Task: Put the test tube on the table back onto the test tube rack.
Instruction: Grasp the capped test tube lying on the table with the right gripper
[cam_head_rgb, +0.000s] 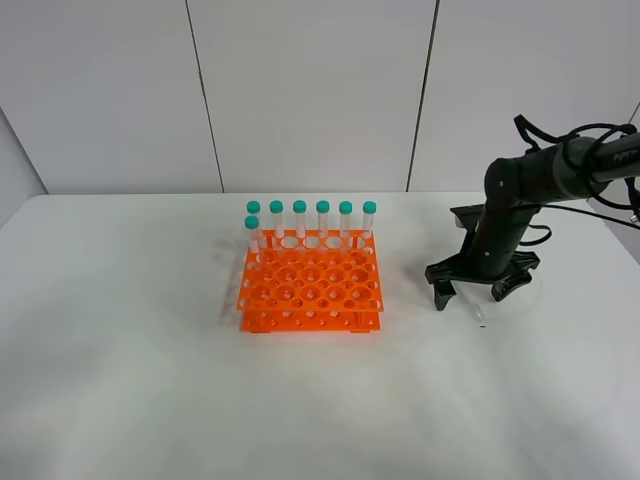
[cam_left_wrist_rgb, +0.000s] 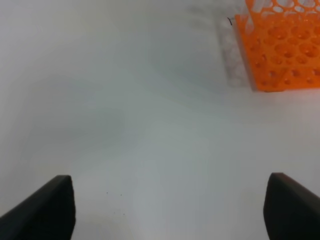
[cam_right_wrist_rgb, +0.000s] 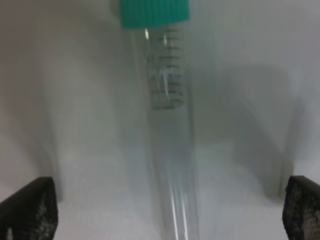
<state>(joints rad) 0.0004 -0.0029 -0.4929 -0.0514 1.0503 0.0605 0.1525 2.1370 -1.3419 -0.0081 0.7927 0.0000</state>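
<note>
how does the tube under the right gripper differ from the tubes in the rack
The test tube lies flat on the table; the racked tubes stand upright in the test tube rack. It is alone, right of the rack, between the fingers of the open right gripper; the seven racked tubes sit along the rack's far side. Both kinds have clear bodies and teal caps.

Exterior high: far off, looking down across the table toward the wall, test tube rack mid-frame. Left wrist: well above the table, angled forward and down, catches the test tube rack corner (shared with exterior). Right wrist: very close, blurry, on the test tube. Exterior shows it too, faint, right of centre.
</note>
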